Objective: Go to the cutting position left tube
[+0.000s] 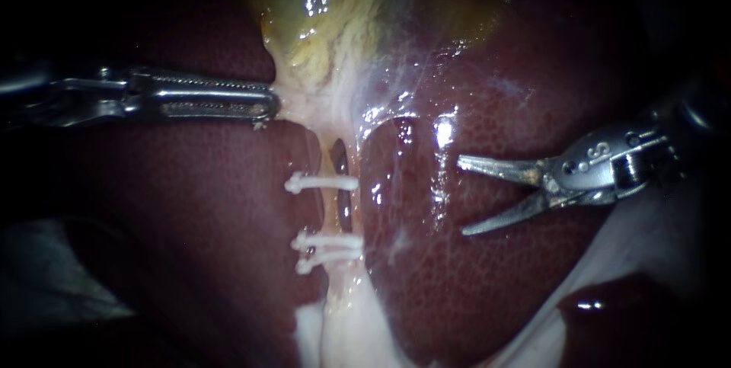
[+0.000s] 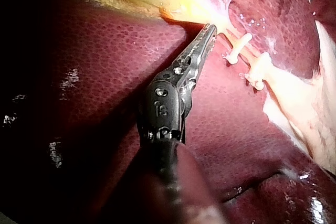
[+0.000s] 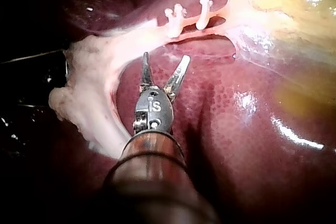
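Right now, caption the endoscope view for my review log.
Left instrument grips pale tissue under the gallbladder; right instrument, jaws open, over the liver, short of the clipped tube.

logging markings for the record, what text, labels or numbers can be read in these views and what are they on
On the left instrument, housing behind the jaws: a short stamped mark, "IS".
On the right instrument, housing behind the jaws: a short stamped mark, also "IS".
On the liver, gallbladder and clips: no text, labels or numbers.
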`<state>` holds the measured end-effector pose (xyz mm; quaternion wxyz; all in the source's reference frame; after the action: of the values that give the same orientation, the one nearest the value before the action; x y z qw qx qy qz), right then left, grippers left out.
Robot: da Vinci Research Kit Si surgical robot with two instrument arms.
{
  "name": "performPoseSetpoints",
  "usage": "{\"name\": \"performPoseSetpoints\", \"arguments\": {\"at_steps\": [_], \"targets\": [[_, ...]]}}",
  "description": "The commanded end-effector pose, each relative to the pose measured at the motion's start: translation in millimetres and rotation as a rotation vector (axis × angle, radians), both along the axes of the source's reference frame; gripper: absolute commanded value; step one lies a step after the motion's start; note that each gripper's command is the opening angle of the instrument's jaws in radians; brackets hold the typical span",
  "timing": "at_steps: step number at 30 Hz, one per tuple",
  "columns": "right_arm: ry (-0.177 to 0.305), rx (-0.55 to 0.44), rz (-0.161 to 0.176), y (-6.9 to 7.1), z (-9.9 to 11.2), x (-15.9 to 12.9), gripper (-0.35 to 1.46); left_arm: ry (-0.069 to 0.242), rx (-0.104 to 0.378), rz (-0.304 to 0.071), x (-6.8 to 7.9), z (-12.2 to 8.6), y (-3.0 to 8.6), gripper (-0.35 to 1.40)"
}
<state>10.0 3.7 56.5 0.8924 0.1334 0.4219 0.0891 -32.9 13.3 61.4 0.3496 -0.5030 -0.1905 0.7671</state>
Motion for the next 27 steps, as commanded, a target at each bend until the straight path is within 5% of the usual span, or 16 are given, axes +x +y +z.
{"name": "performPoseSetpoints", "arguments": {"at_steps": [1,13,18,27], "targets": [[0.000,0.000,0.001,0.0,0.1,0.0,1.44,-0.002,0.002,0.003,0.1,-0.3,0.0,-0.35],[0.014,0.011,-0.013,-0.4,0.7,0.7,1.44,-0.034,-0.006,-0.002,1.9,-7.4,0.6,-0.35],[0.046,0.041,-0.045,-1.1,1.4,2.7,1.44,-0.033,-0.011,0.000,1.9,-7.6,0.4,-0.35],[0.106,0.162,-0.051,-3.4,4.2,8.3,1.44,-0.032,-0.014,-0.001,1.9,-6.9,0.5,-0.35]]}}
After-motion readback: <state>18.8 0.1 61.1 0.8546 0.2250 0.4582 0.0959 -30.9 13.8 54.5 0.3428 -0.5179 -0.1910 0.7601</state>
